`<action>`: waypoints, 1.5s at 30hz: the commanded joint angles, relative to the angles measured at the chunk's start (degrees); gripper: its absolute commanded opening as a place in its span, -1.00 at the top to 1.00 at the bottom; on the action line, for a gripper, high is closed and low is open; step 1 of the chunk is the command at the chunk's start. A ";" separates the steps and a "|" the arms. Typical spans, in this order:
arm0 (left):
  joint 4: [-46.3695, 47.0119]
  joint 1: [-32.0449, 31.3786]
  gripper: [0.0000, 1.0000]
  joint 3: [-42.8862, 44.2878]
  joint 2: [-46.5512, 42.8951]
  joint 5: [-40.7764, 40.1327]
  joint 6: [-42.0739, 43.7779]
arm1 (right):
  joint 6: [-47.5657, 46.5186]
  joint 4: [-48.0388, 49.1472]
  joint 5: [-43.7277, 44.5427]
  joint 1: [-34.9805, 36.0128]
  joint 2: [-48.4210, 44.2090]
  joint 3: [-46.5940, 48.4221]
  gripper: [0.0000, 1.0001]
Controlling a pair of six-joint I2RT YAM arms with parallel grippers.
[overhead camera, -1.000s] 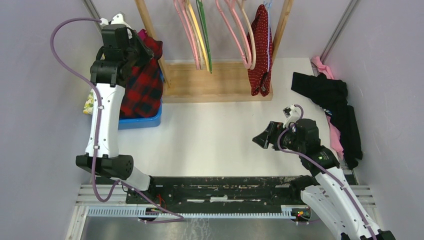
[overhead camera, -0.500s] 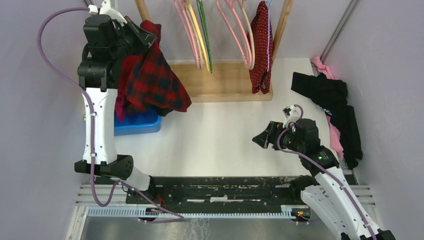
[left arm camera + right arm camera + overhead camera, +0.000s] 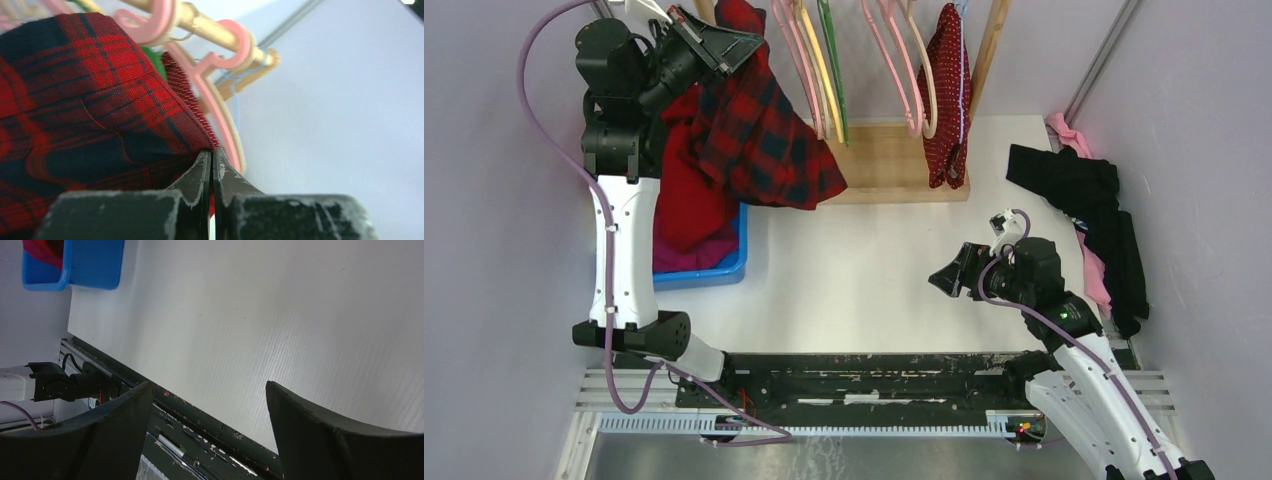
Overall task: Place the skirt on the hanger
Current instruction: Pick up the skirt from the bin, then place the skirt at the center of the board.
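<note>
A garment (image 3: 946,100), dark red with tiny white dots, hangs at the right end of the wooden rack. Above it shows the thin pale-blue wire of the hanger (image 3: 961,12), which the left wrist view shows as a fine blue line (image 3: 236,102) by the rail. My left gripper (image 3: 759,40) is high at the rack's left end, shut on the red-and-black plaid skirt (image 3: 769,140) that drapes below it. In the left wrist view the jaws (image 3: 211,152) pinch the plaid's edge. My right gripper (image 3: 944,278) hovers open over the table, nothing between its fingers (image 3: 209,385).
A blue bin (image 3: 724,272) at left holds magenta cloth (image 3: 689,215). Pink hangers (image 3: 894,60) and green and yellow ones (image 3: 829,70) hang on the rack above its wooden base (image 3: 874,165). A pile of black clothes (image 3: 1094,210) lies at the right wall.
My left arm has lifted the plaid skirt out of the blue bin and swung it up and right toward the rack. The right arm has not moved.
</note>
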 commanded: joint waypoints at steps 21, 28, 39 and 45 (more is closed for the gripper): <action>31.84 -8.78 0.86 -42.65 -22.58 18.57 -10.16 | -3.75 -5.68 5.19 0.02 -2.06 6.28 -0.77; 29.75 -22.84 0.87 -56.69 -24.05 9.76 -3.96 | -2.11 -6.14 5.51 0.04 -3.68 5.26 -0.77; 40.97 -50.13 0.88 -59.85 -10.79 -1.03 -0.69 | -1.90 -7.56 7.16 -0.01 -4.48 4.45 -0.77; 44.00 -55.22 0.90 -52.47 -2.03 -2.82 1.46 | -2.55 -11.85 10.99 0.00 -6.70 5.36 -0.78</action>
